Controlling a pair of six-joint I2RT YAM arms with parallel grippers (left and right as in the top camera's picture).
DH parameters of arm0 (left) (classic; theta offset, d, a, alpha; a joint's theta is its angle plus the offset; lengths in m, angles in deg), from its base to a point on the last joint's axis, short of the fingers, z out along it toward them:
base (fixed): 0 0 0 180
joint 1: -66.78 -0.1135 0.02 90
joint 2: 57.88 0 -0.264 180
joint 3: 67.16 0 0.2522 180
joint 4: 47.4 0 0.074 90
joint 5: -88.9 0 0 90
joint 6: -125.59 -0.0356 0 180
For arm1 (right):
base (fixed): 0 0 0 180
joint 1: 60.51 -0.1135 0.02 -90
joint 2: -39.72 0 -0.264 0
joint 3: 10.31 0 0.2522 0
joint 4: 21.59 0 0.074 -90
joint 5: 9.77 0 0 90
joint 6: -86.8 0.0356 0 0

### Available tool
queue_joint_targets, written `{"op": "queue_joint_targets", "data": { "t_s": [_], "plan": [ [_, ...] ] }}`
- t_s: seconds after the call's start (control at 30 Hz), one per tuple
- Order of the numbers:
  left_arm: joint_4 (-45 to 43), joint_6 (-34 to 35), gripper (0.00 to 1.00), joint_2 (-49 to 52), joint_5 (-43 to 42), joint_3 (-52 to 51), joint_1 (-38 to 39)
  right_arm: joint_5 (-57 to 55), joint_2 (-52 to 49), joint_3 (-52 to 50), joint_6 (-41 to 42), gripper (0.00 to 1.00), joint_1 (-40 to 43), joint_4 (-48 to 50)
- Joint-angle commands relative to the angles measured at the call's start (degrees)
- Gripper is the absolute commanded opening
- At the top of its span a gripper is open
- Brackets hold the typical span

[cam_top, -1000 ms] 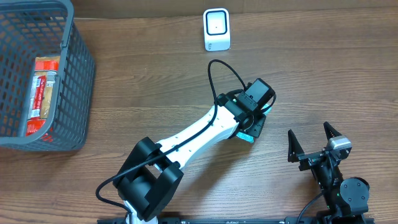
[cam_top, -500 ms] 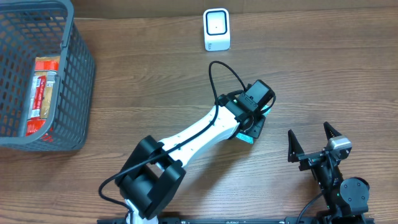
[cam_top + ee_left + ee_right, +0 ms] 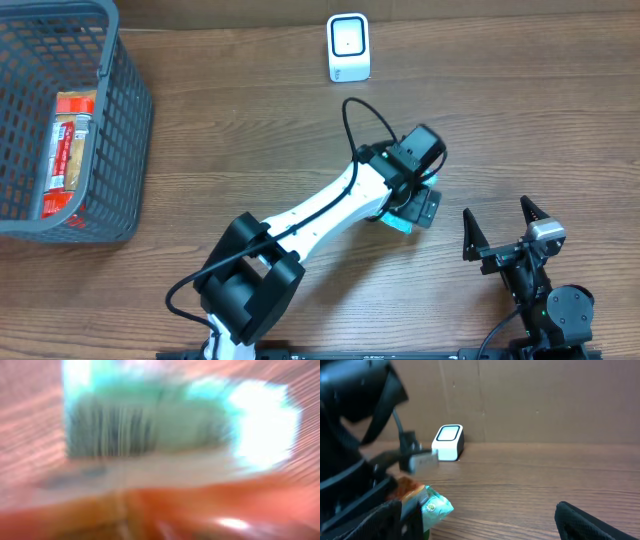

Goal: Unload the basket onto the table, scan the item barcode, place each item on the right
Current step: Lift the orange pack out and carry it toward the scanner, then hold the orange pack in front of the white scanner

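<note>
Teal-orange pkt lies well apart from scanner.

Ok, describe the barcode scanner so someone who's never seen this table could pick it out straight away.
Start at the wooden table and look along its far edge, by the brown cardboard wall. The scanner stands alone there, well right of the grey mesh basket. It alone is a small upright white box with a dark-outlined rounded window on its face.

A grey mesh basket stands at the far left corner of the wooden table. A red and white packet lies flat inside it, lengthwise near its right wall. A brown cardboard wall rises along the table's far edge.
</note>
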Motion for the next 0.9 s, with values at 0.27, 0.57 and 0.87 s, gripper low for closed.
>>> {"op": "queue_joint_targets", "data": {
  "t_s": [0.27,0.57,0.87],
  "plan": [
    [12.33,-6.58,1.0,0.24,-0.68,21.05,-2.86,-0.28,0.5,-0.59,-0.24,1.0,0.15,0.24],
    [27.93,-16.65,0.78,0.28,-5.64,23.93,-8.94,-0.26,0.5,-0.59,-0.24,1.0,0.15,0.24],
    [29.88,-23.85,0.65,0.28,-19.71,22.29,-13.05,-0.26,0.5,-0.59,-0.24,1.0,0.15,0.24]
  ]
}}
